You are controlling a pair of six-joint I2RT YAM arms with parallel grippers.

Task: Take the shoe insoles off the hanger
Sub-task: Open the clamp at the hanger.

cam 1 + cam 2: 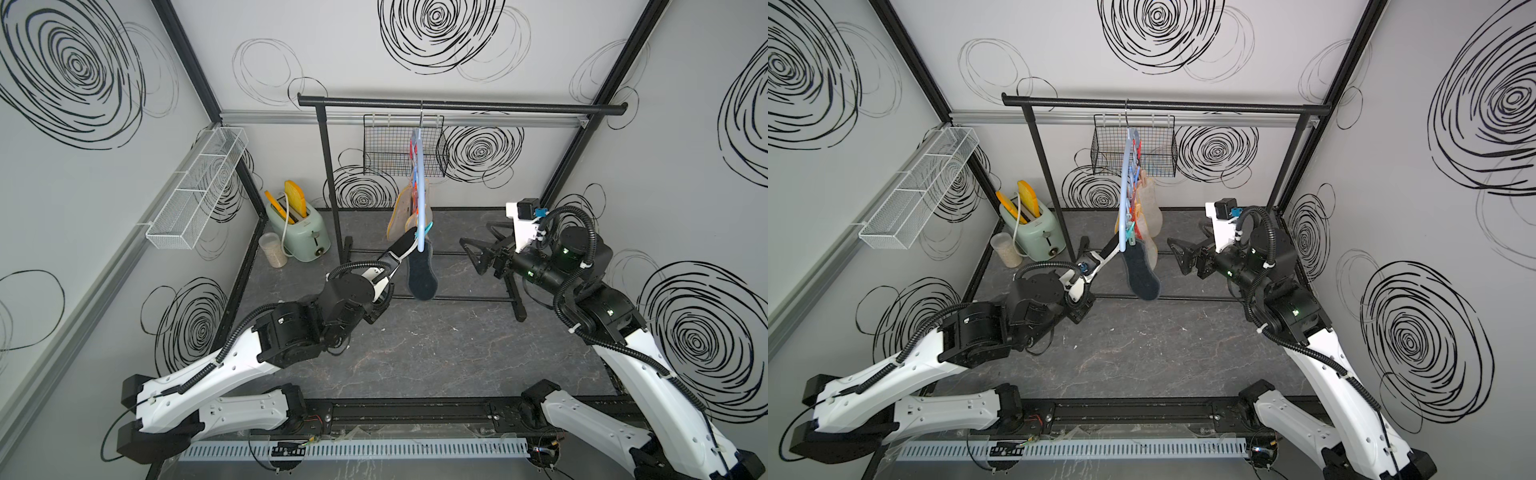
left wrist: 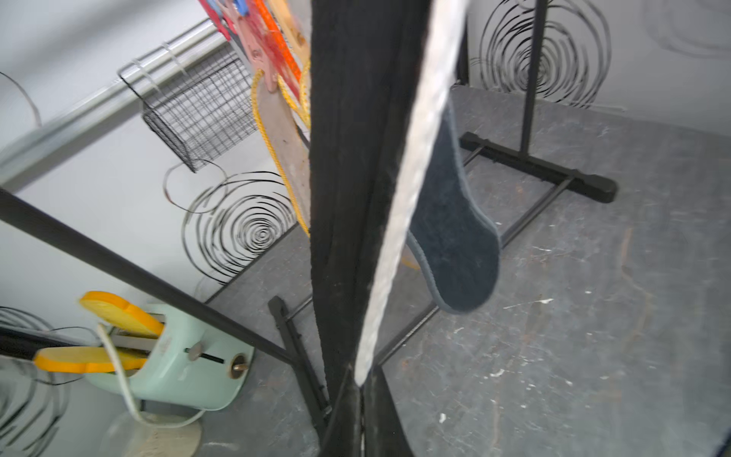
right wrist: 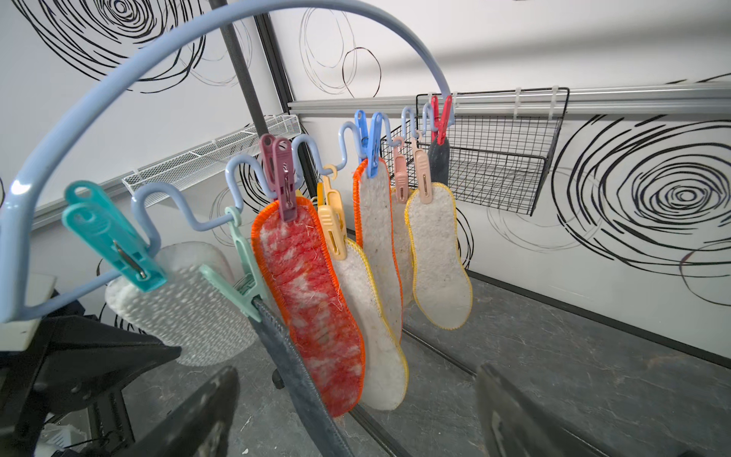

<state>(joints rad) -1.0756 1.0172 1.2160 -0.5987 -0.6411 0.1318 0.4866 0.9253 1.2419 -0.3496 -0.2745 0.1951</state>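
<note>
Top views: the hanger (image 1: 420,187) hangs edge-on from the garment rail (image 1: 498,107) above the tabletop (image 1: 415,353). The shoe insoles (image 1: 1149,208) collapse into one overlapping bundle. Only the grey-blue insole (image 1: 423,278) at the near end reads clearly.

Left wrist view: the black insole (image 2: 348,158) runs straight up the frame, its white back showing along one edge. Its lower end is pinched between the fingers. This view alone shows the front of the mint toaster (image 2: 178,364) at close range.

Right wrist view: the same hanger is seen broadside, with its wavy lower bar and coloured pegs. The insoles hang in a row, each under its own peg. The red mottled insole (image 3: 316,308) is orange-edged, and the paler felt ones behind it are stitched in yellow or orange. A teal peg (image 3: 114,245) at the near end of the bar sits on a white dimpled pad. This is probably the underside of the black insole, though blur there leaves it unsure.

Left hand (image 1: 395,255): clenched on the black insole, which slants up to the hanger's near end.

Right hand (image 1: 476,235): spread wide and grasping nothing. It is near the hanger on the opposite side, apart from the insoles.
</note>
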